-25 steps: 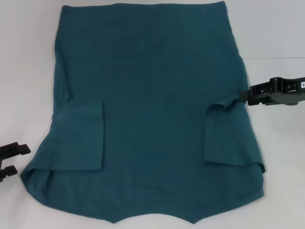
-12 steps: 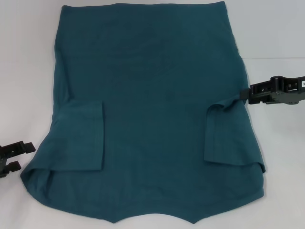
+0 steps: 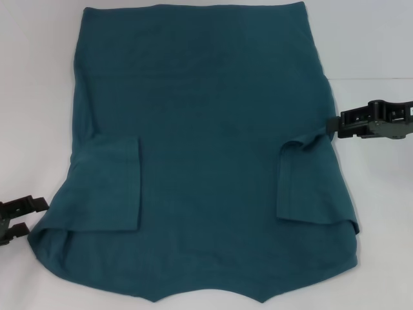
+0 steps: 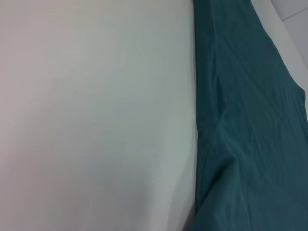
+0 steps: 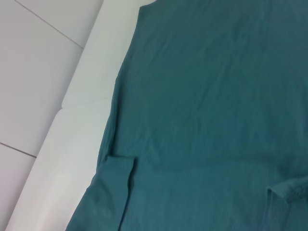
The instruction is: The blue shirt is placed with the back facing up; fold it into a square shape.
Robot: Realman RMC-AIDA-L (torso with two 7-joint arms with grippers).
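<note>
One blue shirt [image 3: 206, 155] lies spread flat on the white table [image 3: 39, 97], both sleeves folded inward, between two grippers. The right gripper [image 3: 330, 127] hovers part open above the shirt's edge beside the sleeve. The left gripper [image 3: 33, 216] sits just off the shirt's near corner, fingers apart.

Legible markings: none.
The small white label on the black right gripper [image 3: 336, 126] housing, behind its fingers, is too small to read.
</note>
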